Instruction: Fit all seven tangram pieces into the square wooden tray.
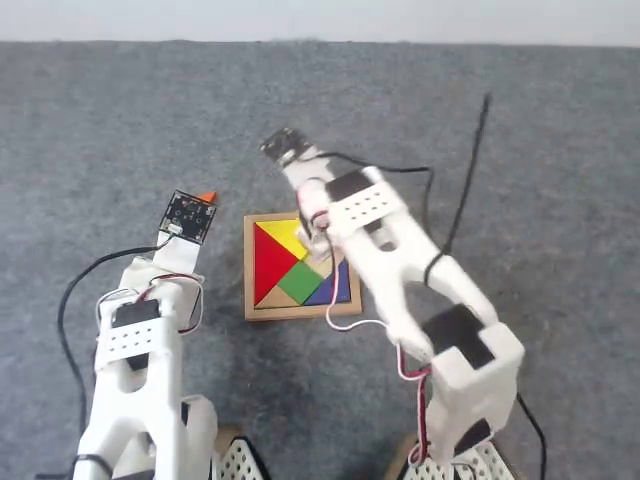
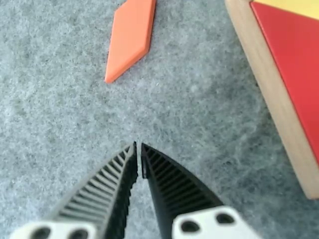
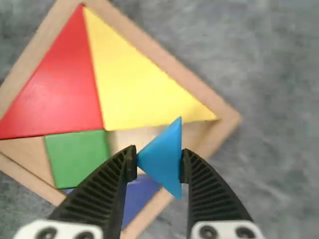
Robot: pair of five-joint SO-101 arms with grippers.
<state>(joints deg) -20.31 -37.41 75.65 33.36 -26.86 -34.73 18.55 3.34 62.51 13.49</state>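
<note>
Over grey felt, right fingers clamp blue triangle above tray, left fingers together

six tangram pieces, one tray

Grey table covering and a pale band behind it

A grey, felt-like covering spreads over the whole table, its nap short and fuzzy with faint mottling. In the left wrist view the covering lies directly beneath and ahead of the left gripper's fingers and runs on to either side of them. In the right wrist view the same covering shows beyond the right gripper's fingers and off to one side of them. In the high view a pale, plain band runs along the covering's far edge, well beyond both pairs of fingers, meeting the grey in a straight line.
</note>
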